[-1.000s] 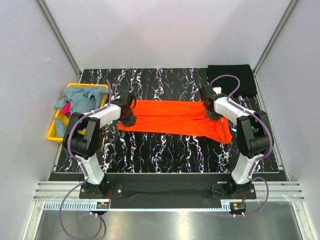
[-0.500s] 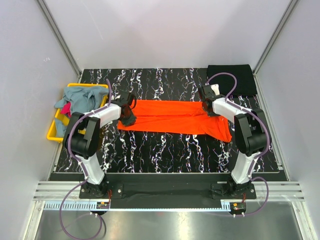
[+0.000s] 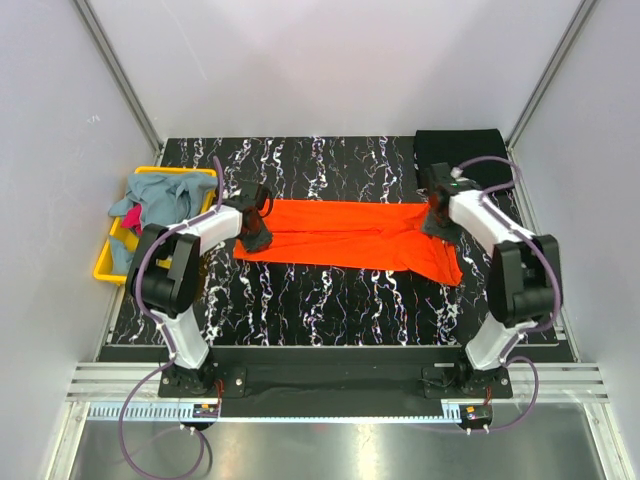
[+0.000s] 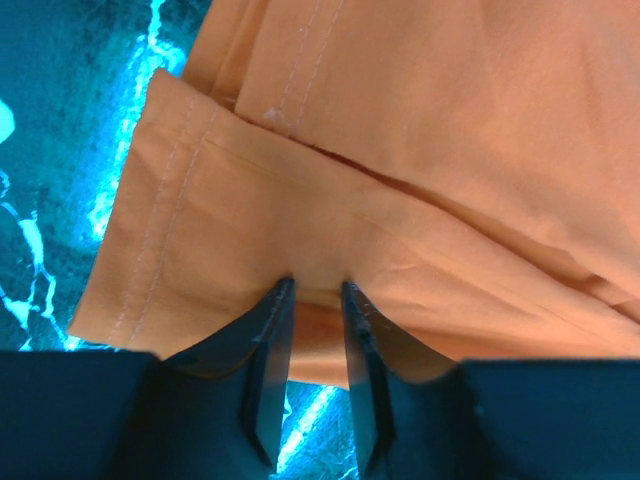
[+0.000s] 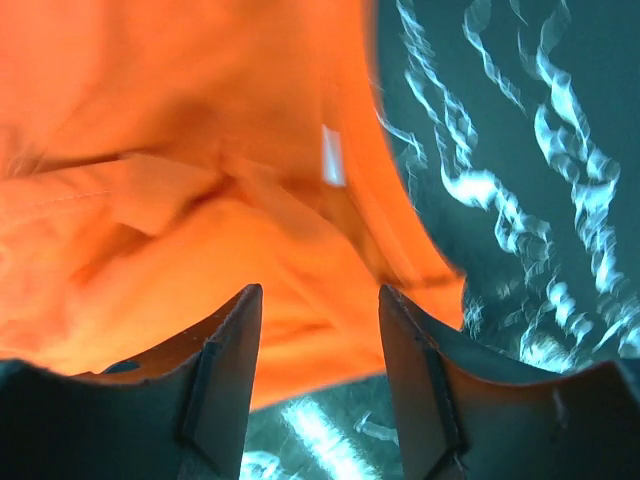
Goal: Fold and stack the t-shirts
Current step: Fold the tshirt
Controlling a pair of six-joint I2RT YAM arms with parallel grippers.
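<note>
Lab enclosure: white walls [image 3: 330,70], aluminium frame [image 3: 118,70] (marbled tabletop [image 3: 330,300]).

Two grippers: left gripper [image 3: 258,235], right gripper [image 3: 437,218]. One orange t-shirt [image 3: 350,235]; one black t-shirt [image 3: 465,158], far right corner; one yellow bin [image 3: 105,268], left edge, holding seemingly one grey-blue t-shirt [image 3: 165,195] and one magenta t-shirt [image 3: 131,218].

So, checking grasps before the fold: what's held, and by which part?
Left gripper rests part open on the orange t-shirt near its hemmed end, holding nothing; right gripper hangs open over it, holding nothing.
</note>
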